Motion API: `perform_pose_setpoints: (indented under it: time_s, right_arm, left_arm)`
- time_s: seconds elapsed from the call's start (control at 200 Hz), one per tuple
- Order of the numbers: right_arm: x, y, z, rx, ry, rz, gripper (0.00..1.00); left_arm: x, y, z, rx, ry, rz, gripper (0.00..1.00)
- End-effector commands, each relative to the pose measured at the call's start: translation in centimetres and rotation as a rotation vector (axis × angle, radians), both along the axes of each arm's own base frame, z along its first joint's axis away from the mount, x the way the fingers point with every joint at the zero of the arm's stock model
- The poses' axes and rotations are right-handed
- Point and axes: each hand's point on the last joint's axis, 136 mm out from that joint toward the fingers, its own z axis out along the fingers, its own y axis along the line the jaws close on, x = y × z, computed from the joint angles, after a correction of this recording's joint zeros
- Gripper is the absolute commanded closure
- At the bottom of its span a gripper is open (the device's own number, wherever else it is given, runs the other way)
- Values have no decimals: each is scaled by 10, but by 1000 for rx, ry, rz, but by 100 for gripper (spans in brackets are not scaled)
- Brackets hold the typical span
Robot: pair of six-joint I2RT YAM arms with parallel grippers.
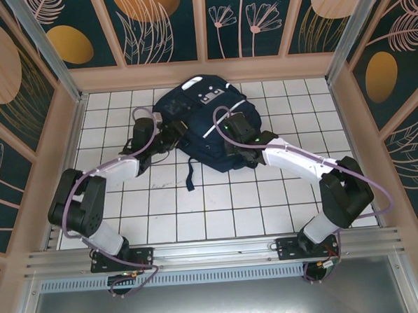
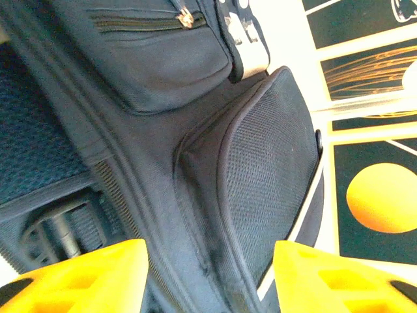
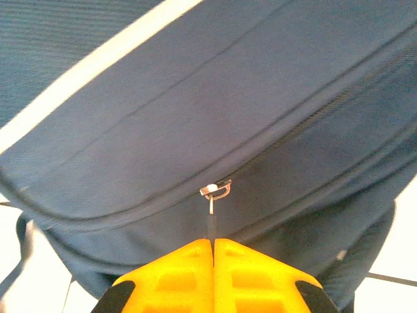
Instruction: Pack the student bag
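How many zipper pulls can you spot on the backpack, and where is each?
2. The pocket zipper pull lies on the student bag's outer pocket; the seam zipper pull is pinched in the shut right gripper. Others may be hidden.

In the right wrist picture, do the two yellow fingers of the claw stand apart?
No, the right claw is pressed shut, pinching the zipper pull of the student bag.

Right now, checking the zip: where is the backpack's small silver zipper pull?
Right wrist view, centre: the small silver zipper pull sits on the navy-blue fabric backpack, tab pinched by the right arm's shut yellow fingers.
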Motion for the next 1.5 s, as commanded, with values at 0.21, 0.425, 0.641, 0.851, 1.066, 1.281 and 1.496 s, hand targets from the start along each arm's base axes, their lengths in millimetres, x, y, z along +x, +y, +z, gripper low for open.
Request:
perform_pose_setpoints:
  time_s: [0.21,0.425,0.641,0.851,1.066,1.281,1.496]
  right_arm:
    - [-14,40,19,109,-12,107,100]
    - [-14,34,18,104,-27,86,100]
    - [-14,21,18,95,-36,65,100]
    - [-10,2,14,39,-55,18,100]
    - [-5,-9,16,16,-70,-18,100]
    - [-2,-12,18,7,-76,-31,100]
    - [4,-17,22,-13,-91,-50,100]
  left_arm:
    - [-43,-2,16,-74,45,8,40]
    - [-52,-59,17,-143,80,-47,46]
    - [-37,-87,17,-154,61,-20,49]
    - [-27,-104,17,-205,66,-5,51]
    - [-19,-89,-5,-126,109,105,60]
    - [-10,-93,-20,-98,133,118,61]
    - [2,-89,-16,-60,101,154,83]
